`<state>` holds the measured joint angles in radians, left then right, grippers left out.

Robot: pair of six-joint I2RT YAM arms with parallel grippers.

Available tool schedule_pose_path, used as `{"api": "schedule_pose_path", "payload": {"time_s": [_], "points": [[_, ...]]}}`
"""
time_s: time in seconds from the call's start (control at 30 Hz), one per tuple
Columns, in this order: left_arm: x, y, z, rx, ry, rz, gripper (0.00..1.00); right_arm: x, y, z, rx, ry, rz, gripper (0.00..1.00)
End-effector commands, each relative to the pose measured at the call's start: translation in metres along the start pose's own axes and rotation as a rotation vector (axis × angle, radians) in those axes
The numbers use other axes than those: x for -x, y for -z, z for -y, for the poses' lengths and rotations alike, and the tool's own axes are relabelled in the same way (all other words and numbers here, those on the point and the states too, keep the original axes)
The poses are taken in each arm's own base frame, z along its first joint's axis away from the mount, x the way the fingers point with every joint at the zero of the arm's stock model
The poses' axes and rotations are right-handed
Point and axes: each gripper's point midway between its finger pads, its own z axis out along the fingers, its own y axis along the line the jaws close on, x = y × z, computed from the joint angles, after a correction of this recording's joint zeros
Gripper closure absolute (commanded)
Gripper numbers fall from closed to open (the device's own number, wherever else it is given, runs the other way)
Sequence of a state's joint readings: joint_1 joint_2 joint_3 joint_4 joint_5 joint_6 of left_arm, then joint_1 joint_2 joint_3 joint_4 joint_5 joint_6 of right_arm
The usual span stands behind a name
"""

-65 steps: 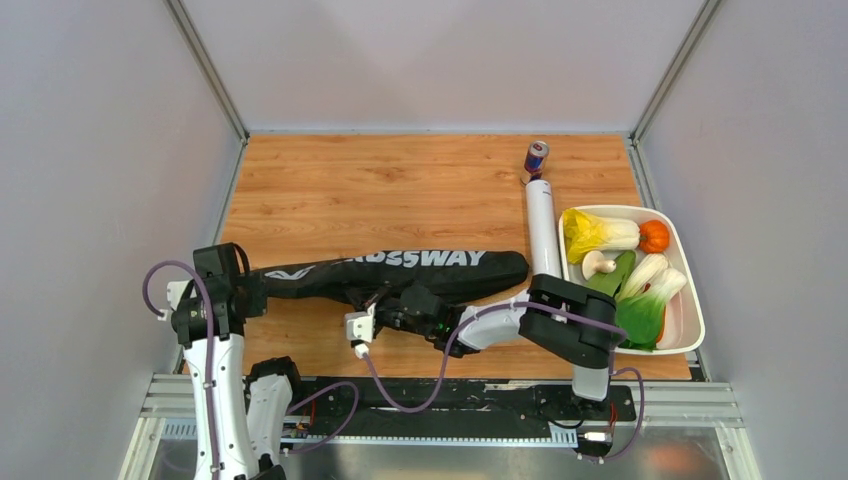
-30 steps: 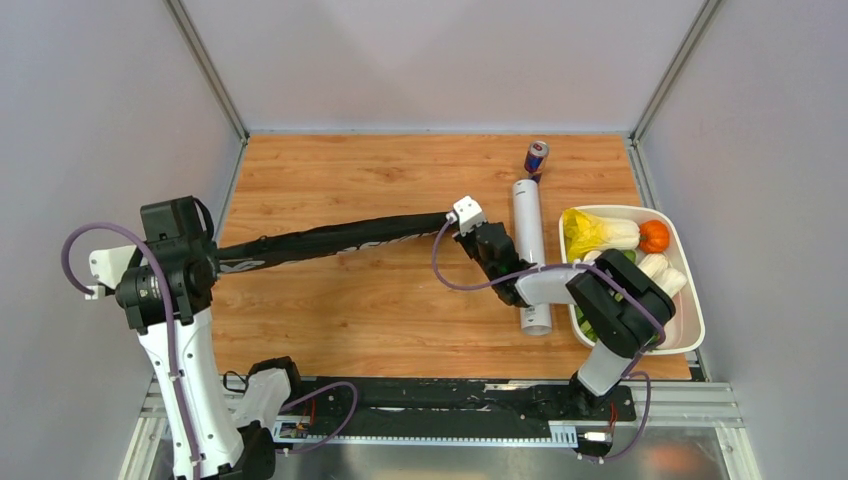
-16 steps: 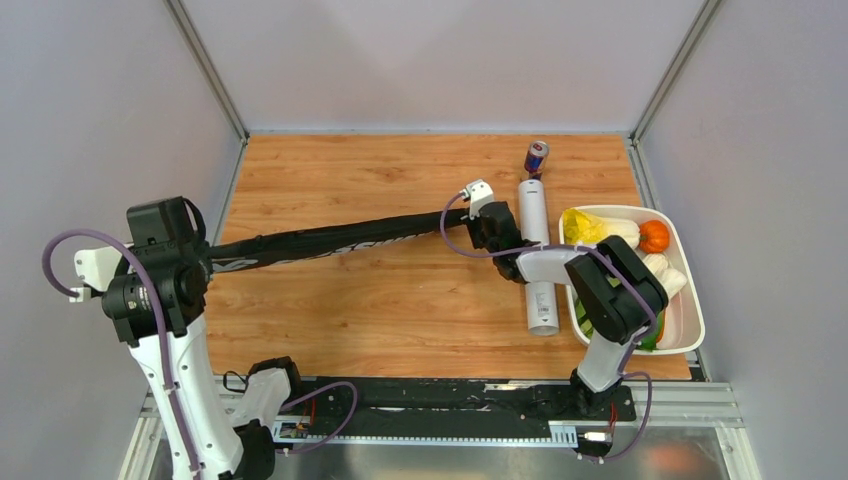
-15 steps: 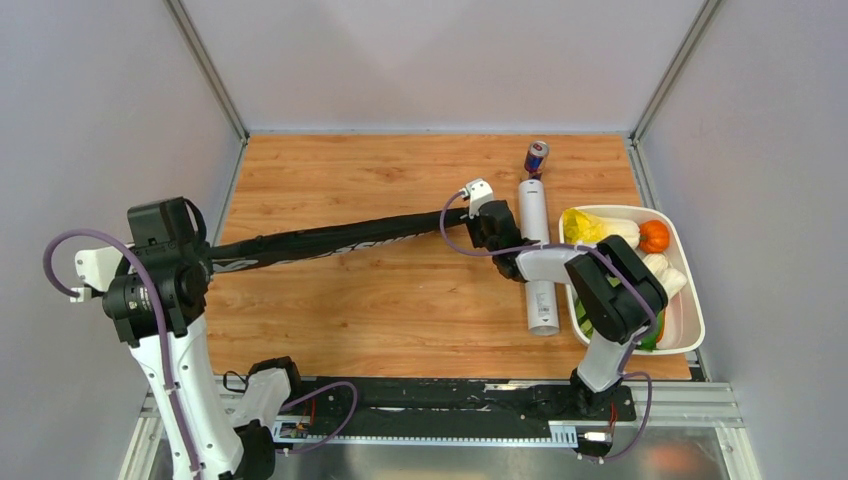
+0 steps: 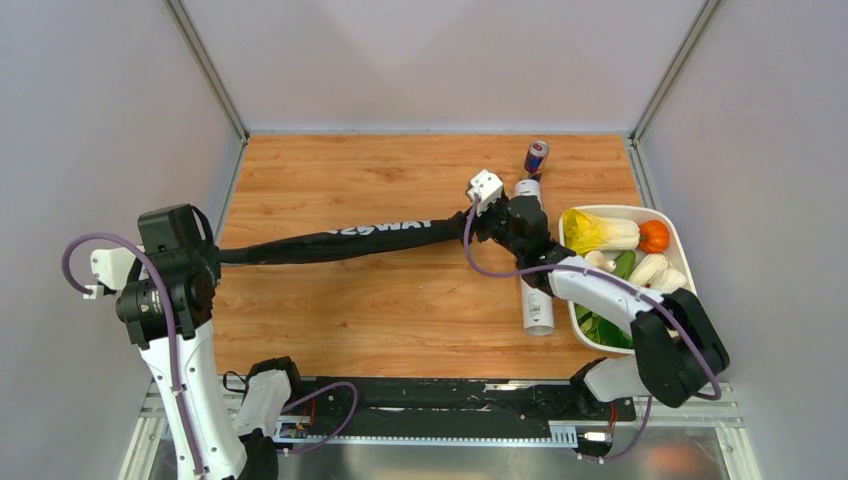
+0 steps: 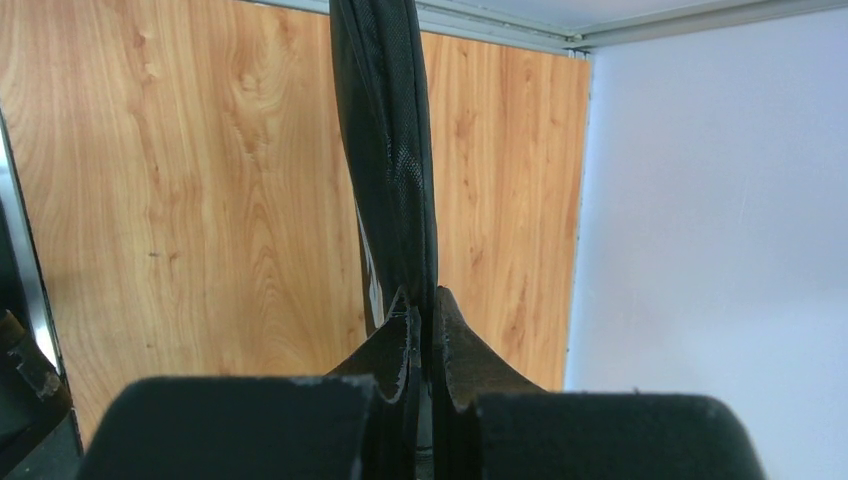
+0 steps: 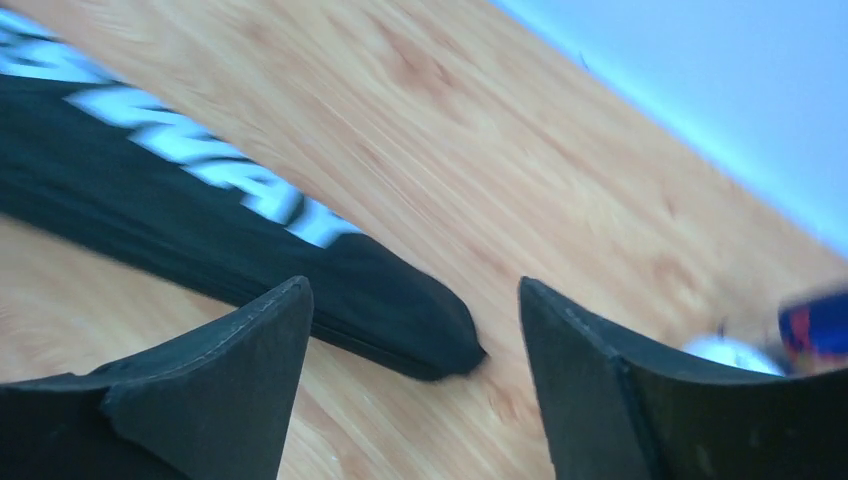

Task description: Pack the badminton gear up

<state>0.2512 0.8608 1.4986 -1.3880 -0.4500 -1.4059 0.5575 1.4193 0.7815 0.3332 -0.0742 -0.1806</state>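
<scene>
Top: the bag [image 5: 340,240] is stretched from the left edge toward the far right corner; the tube [image 5: 537,305] is half hidden by the right arm [image 5: 600,285]. Left wrist: the left fingers [image 6: 395,350] are clamped on the bag's end, best lowered flat before release. Right wrist: the right fingers [image 7: 220,380] are spread, empty.

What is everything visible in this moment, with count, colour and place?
racket bag: one, black with white lettering, stretched across the table's middle, left end clamped
tube: one, white, lying along the tray's left side, partly under the right arm
drink can: one, red and blue, at the tube's far end
tray: one, white, table's right side
vegetables: several, green, white, yellow, orange, in the tray
table: one, light wood
left gripper: shut on the racket bag
right gripper: open, over the bag's free end
</scene>
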Motion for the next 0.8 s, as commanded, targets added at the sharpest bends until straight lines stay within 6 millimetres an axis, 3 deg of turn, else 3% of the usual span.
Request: {"api": "schedule_pose_path", "payload": {"time_s": [0.0,0.17,0.2,0.3,0.5,0.67,0.73,0.77], "points": [[-0.008,-0.001,0.014,-0.073,0.010,-0.038,1.00,0.034,0.016,-0.079,0.305,0.269,0.210,0.16],[-0.007,-0.003,0.013,-0.073,-0.006,-0.028,1.00,0.034,0.020,-0.158,0.436,0.567,0.309,0.09],[-0.006,-0.002,0.013,-0.075,-0.008,-0.026,1.00,0.035,0.015,-0.164,0.427,0.610,0.310,0.08],[-0.006,0.000,0.014,-0.085,-0.007,-0.031,1.00,0.041,-0.007,-0.174,0.416,0.684,0.298,0.09],[-0.014,0.001,0.015,-0.097,-0.002,-0.070,1.00,0.055,-0.047,-0.175,0.359,0.757,0.275,0.18],[-0.016,0.003,0.015,-0.116,-0.001,-0.079,1.00,0.055,-0.064,-0.185,0.367,0.777,0.291,0.33],[-0.015,0.005,0.016,-0.125,0.000,-0.080,1.00,0.053,-0.070,-0.188,0.370,0.778,0.288,0.45],[-0.014,0.006,0.017,-0.131,-0.003,-0.077,1.00,0.053,-0.071,-0.190,0.370,0.770,0.289,0.56]]}}
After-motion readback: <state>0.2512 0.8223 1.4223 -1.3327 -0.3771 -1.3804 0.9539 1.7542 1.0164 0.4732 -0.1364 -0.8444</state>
